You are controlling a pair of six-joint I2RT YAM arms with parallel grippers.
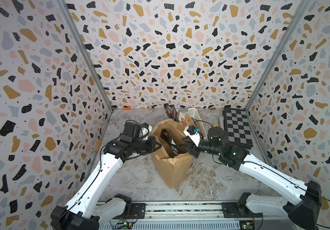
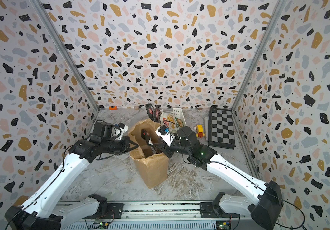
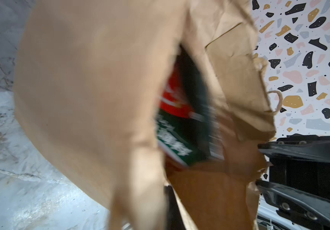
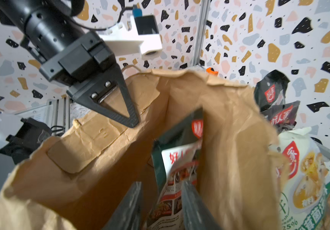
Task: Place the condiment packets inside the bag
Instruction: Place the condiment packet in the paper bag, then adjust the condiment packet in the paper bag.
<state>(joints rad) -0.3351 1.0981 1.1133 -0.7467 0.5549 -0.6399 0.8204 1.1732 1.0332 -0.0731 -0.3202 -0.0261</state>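
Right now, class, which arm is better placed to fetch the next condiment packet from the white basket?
Right. The right gripper is open and nearest the basket of packets; the left gripper is clamped on the rim of the bag.

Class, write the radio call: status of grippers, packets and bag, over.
Left gripper shut on bag rim. Right gripper open at bag mouth, green packet inside. Other packets in basket; nothing blocking.

- Bag [image 1: 172, 169] stands mid-table [image 1: 136, 179].
- One packet [image 1: 167, 137] sits inside it.
- Basket [image 1: 194, 112], holding other packets [image 1: 184, 121], lies behind it, rightward.
- Chessboard [image 1: 238, 127] lies farther right.
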